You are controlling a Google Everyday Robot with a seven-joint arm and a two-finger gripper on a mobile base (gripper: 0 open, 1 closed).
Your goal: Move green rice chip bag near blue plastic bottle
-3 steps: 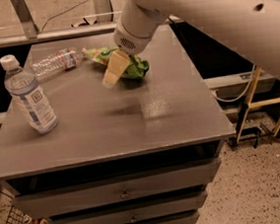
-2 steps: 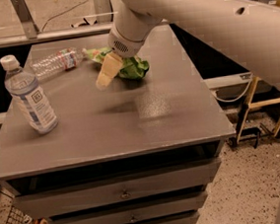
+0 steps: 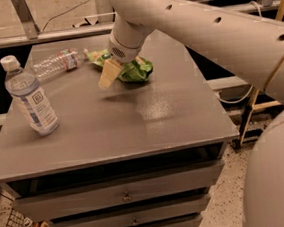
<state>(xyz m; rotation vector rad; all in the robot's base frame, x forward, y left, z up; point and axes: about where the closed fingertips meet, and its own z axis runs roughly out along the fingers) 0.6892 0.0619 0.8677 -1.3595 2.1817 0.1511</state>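
The green rice chip bag [image 3: 134, 71] lies crumpled on the far middle of the grey table top [image 3: 132, 121]. My gripper [image 3: 107, 75] hangs from the big white arm [image 3: 194, 25], down at the bag's middle and just over the table. The arm's wrist covers the bag's back part. The blue plastic bottle [image 3: 30, 98], with a white cap and pale label, stands upright near the table's left edge, well left of the bag.
A smaller ridged clear bottle with a red-and-green label [image 3: 57, 63] lies on its side at the far left, between the big bottle and the bag. The table is a drawer cabinet [image 3: 125, 197]. A wooden frame [image 3: 257, 109] stands to the right.
My gripper has shifted a little left and down over the bag. The bag and both bottles have stayed in place.
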